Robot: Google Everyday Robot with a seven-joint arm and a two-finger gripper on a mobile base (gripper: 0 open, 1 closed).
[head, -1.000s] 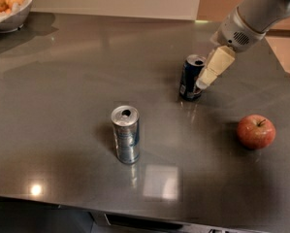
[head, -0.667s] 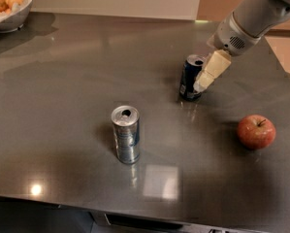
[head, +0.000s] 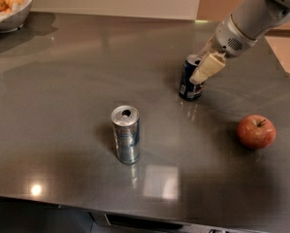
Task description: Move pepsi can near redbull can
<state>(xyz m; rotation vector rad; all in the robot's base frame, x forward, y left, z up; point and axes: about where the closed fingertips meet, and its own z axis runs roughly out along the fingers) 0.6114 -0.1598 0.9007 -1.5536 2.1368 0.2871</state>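
Note:
The pepsi can [head: 188, 83], dark blue with a silver top, stands on the grey table [head: 76, 72] at the right of centre. My gripper [head: 204, 68] reaches in from the upper right and is at the can's upper right side, partly covering its top. The redbull can [head: 126, 134], slim and silver-blue with an opened top, stands upright at the table's front centre, well apart from the pepsi can to its lower left.
A red apple [head: 255, 131] lies on the table to the right, below the arm. A white bowl of orange fruit [head: 8, 4] stands at the far left corner. The table's front edge runs along the bottom.
My gripper has shifted slightly left against the pepsi can. Both cans and the apple stand where they were.

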